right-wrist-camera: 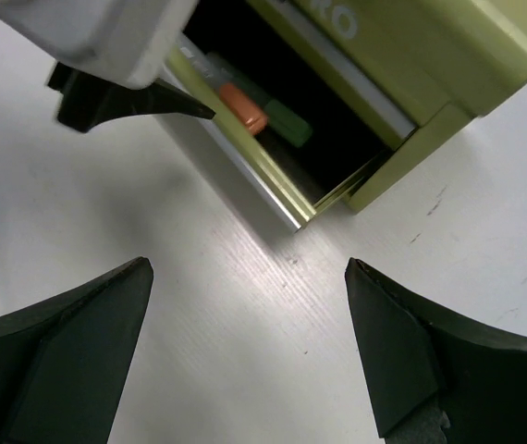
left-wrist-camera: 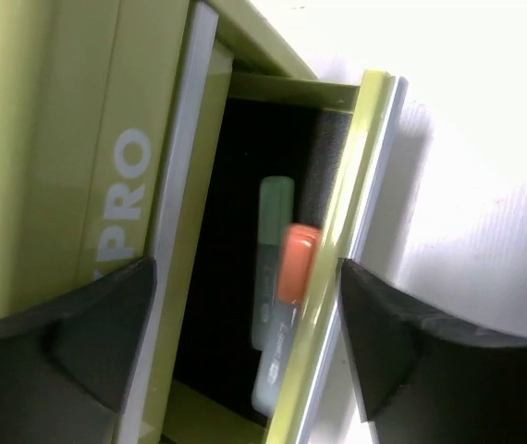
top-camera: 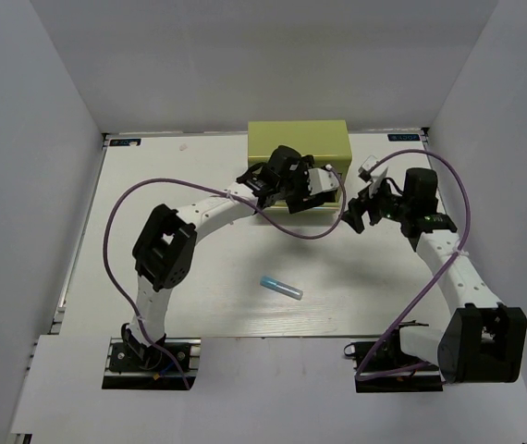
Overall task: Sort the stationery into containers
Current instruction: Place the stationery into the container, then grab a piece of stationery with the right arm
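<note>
Plainly, left pincer (left-wrist-camera: 245, 287) spread over drawer (left-wrist-camera: 349, 185), orange-capped highlighter (left-wrist-camera: 296, 264) inside

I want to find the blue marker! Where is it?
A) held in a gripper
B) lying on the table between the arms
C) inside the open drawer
B: the blue marker lies flat on the table, nothing holding it.

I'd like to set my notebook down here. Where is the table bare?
Roomiest: the far-left stretch of table between its left edge and the green toolbox, and the near strip between the light-blue highlighter and the arm bases. Crowded: before the open drawer, where left gripper and right gripper sit.
</note>
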### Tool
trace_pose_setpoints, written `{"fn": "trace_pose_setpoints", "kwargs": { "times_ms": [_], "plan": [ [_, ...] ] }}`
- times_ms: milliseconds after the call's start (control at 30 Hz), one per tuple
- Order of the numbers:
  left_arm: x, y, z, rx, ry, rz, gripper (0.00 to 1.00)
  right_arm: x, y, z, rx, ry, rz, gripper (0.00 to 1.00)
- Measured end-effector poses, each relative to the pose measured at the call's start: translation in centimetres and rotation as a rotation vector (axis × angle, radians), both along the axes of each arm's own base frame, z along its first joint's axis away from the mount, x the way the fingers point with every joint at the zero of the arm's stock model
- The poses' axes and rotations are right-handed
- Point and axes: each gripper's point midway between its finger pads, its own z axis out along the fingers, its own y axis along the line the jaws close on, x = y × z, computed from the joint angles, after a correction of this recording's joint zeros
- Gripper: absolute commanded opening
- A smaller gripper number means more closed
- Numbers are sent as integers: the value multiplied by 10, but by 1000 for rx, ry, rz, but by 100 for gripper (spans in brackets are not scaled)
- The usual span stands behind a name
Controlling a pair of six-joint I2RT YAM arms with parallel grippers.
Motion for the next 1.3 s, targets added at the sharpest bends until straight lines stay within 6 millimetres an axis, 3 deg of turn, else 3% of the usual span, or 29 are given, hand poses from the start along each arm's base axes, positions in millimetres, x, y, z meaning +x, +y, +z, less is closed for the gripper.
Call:
{"fn": "trace_pose_setpoints", "kwargs": {
  "times_ms": [200,400,633,767,867,967,1033,1300],
  "plan": [
    [-7,1,3,-26,5,28,100,-10,3,-43,-31,153,62,90],
    [-20,23,39,-134,25,155,100,-50,21,-46,-25,102,264,90],
    [-69,82,89,-381,175,421,100,-87,57,-65,-51,192,536,85],
    [-94,133,87,-528,288,709,100,-128,90,-83,-116,198,670,70],
    [-111,168,73,-613,346,898,100,-146,114,-89,-161,206,725,68],
    [-133,201,56,-675,380,1037,100,-151,137,-95,-210,193,727,73],
    [-142,214,56,-724,387,1090,100,-153,149,-103,-243,197,714,73],
    [-161,246,80,-906,383,1187,100,-154,162,-149,-387,297,594,71]
  ]
}}
